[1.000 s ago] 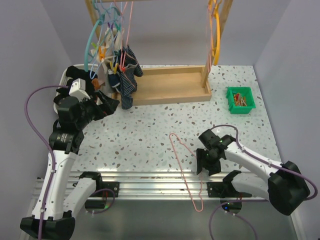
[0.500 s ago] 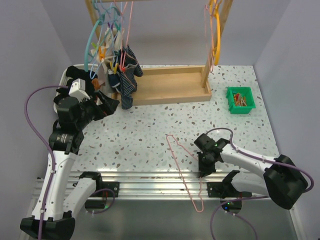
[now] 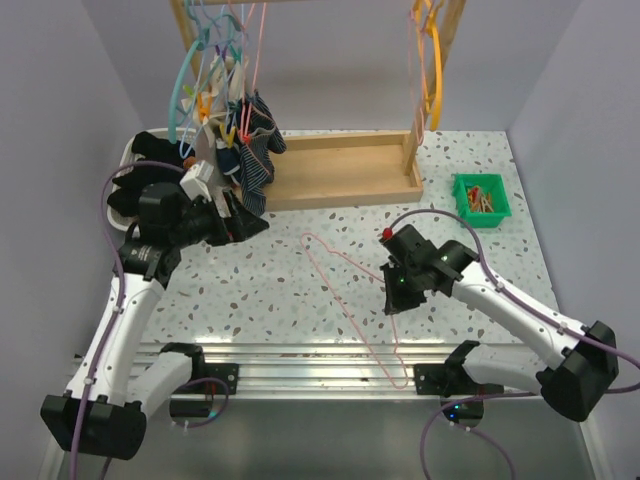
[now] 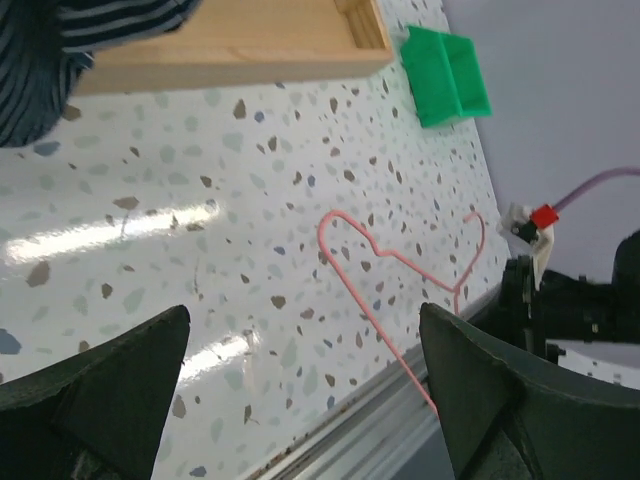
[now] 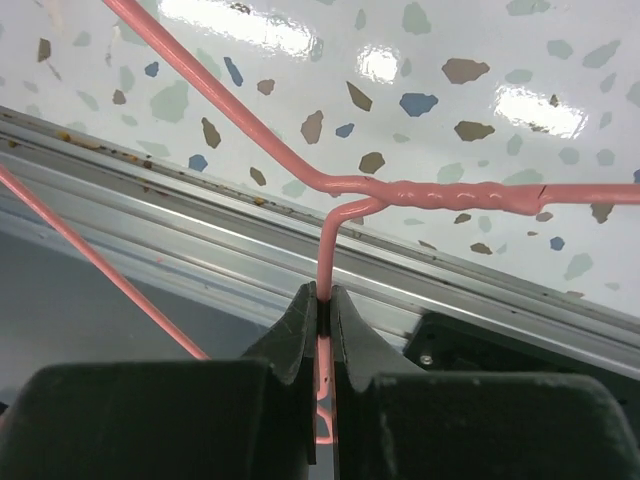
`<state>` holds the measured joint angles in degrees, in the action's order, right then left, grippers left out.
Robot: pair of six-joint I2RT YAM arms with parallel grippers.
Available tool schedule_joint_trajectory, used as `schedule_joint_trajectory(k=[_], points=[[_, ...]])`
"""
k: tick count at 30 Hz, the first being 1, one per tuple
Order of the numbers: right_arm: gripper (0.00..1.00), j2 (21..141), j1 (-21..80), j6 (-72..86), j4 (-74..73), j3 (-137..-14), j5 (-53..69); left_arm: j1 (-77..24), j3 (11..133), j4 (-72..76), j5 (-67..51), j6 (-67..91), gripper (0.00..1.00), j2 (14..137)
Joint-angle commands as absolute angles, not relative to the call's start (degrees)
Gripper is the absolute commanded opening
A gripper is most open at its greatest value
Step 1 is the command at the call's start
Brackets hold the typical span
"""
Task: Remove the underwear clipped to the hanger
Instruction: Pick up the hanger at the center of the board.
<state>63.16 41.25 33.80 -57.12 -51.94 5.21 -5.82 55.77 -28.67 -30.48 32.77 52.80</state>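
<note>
At the table's ten o'clock corner, black underwear (image 3: 150,147) is lying in a limp heap. Just toward four o'clock from it, the left gripper (image 3: 240,218) is hovering with its fingers spread wide and holding nothing, close beside dark blue striped garments (image 3: 255,165) that are dangling from the wooden rack (image 3: 340,170). Nearer the table's six o'clock edge, the right gripper (image 5: 322,300) is pinching the wire of a bare pink hanger (image 5: 440,192), its fingers squeezed together on it. A green bin (image 3: 481,198) is sitting at two o'clock.
</note>
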Motion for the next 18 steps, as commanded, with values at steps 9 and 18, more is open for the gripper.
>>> schedule_joint_trajectory(k=[9, 18], points=[[0.0, 71.3, 41.7, 16.9, -66.0, -61.5, 9.7, -19.1, 65.2, -46.8, -32.9, 8.8, 1.0, 59.8], [0.0, 75.1, 45.4, 9.9, -69.2, -65.5, 23.5, -29.8, 66.9, -46.9, -21.7, 0.4, 1.0, 64.4]])
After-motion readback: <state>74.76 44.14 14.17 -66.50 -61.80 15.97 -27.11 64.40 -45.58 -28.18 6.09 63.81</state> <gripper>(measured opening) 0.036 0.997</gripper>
